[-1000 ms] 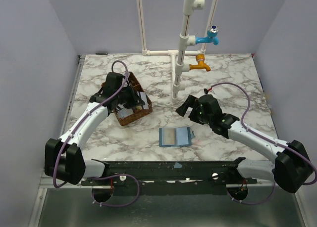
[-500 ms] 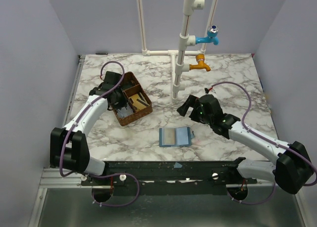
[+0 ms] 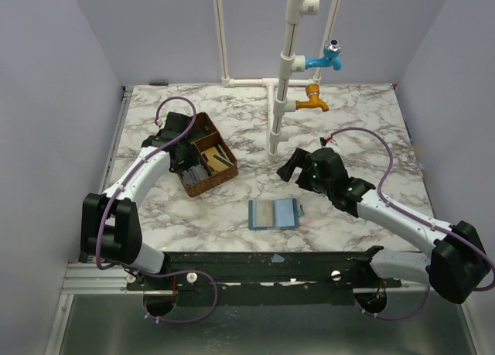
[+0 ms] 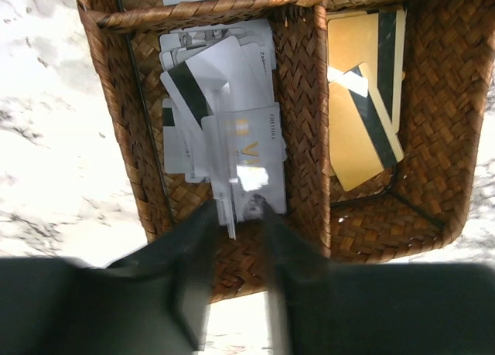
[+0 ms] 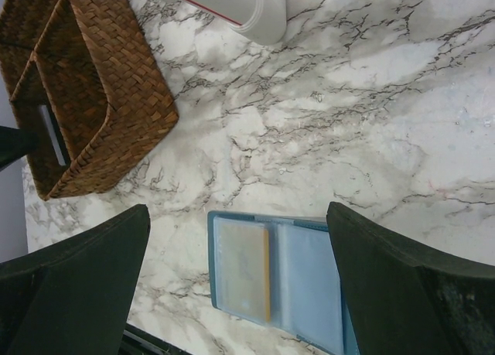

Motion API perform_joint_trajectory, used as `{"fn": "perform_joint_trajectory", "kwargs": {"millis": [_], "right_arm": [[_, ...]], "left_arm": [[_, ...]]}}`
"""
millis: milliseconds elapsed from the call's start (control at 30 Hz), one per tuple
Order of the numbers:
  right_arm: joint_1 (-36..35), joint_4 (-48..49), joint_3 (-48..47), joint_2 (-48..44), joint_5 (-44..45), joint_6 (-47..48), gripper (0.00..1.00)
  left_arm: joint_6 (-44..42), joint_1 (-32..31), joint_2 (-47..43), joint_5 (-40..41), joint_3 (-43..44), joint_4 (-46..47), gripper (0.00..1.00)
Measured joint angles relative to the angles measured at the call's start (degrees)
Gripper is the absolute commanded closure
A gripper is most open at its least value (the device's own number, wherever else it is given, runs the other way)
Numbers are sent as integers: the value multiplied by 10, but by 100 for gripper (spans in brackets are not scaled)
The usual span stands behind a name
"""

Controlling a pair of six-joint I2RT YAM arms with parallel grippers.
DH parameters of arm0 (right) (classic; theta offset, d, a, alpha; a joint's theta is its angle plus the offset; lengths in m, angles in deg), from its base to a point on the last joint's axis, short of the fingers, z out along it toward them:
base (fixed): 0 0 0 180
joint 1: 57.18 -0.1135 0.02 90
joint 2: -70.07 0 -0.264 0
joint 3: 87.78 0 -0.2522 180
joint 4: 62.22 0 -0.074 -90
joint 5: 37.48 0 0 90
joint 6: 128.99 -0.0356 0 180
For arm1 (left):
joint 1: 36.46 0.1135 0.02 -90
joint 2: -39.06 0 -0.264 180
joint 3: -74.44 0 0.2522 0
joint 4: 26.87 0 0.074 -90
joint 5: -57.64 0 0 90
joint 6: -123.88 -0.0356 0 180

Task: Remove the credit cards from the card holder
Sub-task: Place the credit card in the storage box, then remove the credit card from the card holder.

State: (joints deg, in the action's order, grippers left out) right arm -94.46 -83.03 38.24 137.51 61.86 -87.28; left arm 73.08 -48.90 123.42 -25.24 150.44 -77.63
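The left tool point(image 4: 232, 216) hangs over the left compartment of the woven tray point(image 4: 309, 239). Its jaws are slightly parted, with a pale card point(image 4: 229, 192) edge-on between them above the heaped credit cards point(image 4: 220, 76). The right tool point(image 5: 238, 209), spread wide, hovers over the card holder point(image 5: 302, 278), which lies on bare desk point(image 5: 371, 100) near the front edge, well apart from the tray.

Left gripper point(image 4: 238, 209) — its jaws, shut before, have parted slightly.

Bright, even light from above; soft shadows lie on the marble surface point(image 3: 232, 208). In the left wrist view glare whitens one card point(image 4: 251, 177), and the left claw point(image 4: 236, 208) is blurred, dark.
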Motion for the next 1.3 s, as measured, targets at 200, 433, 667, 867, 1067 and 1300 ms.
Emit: {"fn": "perform_joint_trajectory", "kwargs": {"millis": [200, 433, 667, 867, 1067, 1300], "right_arm": [[0, 0, 0, 0, 1, 4, 0], [0, 0, 0, 5, 0, 4, 0], [0, 0, 0, 28, -7, 9, 0], [-2, -6, -17, 42, -17, 15, 0], [-46, -21, -42, 63, -6, 13, 0], [-142, -62, -72, 118, 47, -14, 2]], "left_arm": [[-5, 0, -1, 0, 0, 0, 20], [-17, 0, -19, -9, 0, 0, 9], [-31, 0, -45, -38, 9, 0, 5], [-39, -4, -76, -74, 9, 0, 1], [-45, -33, -103, -109, -4, 7, 1], [-47, -68, -131, -135, -44, 14, 1]]}}
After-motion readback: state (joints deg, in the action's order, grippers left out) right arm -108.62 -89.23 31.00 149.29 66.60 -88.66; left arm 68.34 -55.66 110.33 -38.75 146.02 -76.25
